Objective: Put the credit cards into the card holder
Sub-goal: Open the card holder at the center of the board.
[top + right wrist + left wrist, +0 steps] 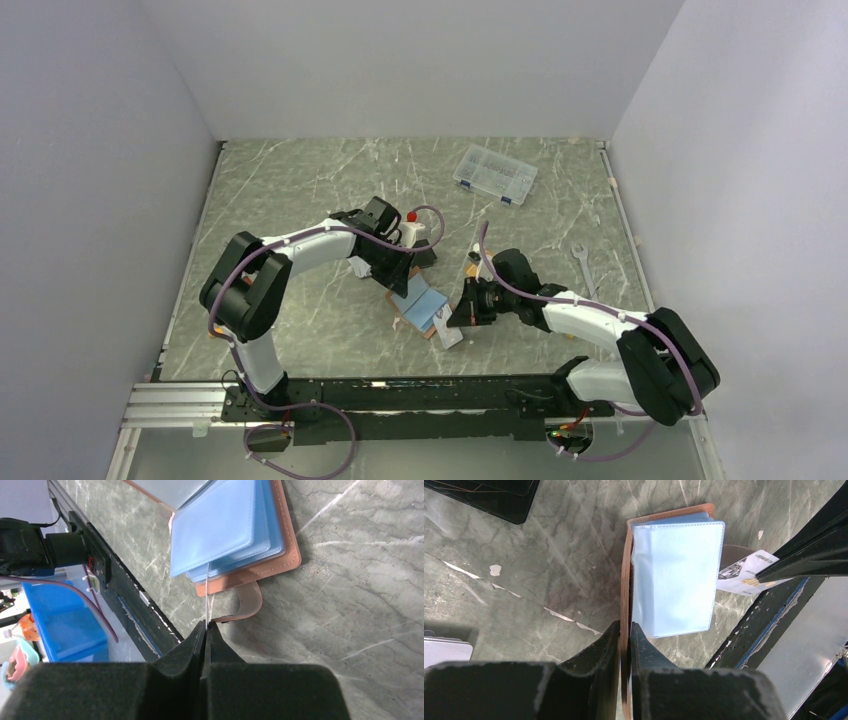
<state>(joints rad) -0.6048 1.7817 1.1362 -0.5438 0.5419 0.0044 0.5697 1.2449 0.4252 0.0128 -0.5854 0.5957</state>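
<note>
The card holder lies open on the table, tan leather outside with blue-grey pockets. My left gripper is shut on the edge of its brown leather cover. My right gripper is shut on a pale silver-grey credit card, seen edge-on. The card's far end reaches the near edge of the blue pockets, beside the snap strap. The same card shows printed face up in the left wrist view and in the top view. No orange-gold card is clearly in view.
A clear compartment box sits at the back right. A wrench lies behind the right arm. A small black rectangle lies beyond the holder. The black rail runs along the table's near edge, close to the holder.
</note>
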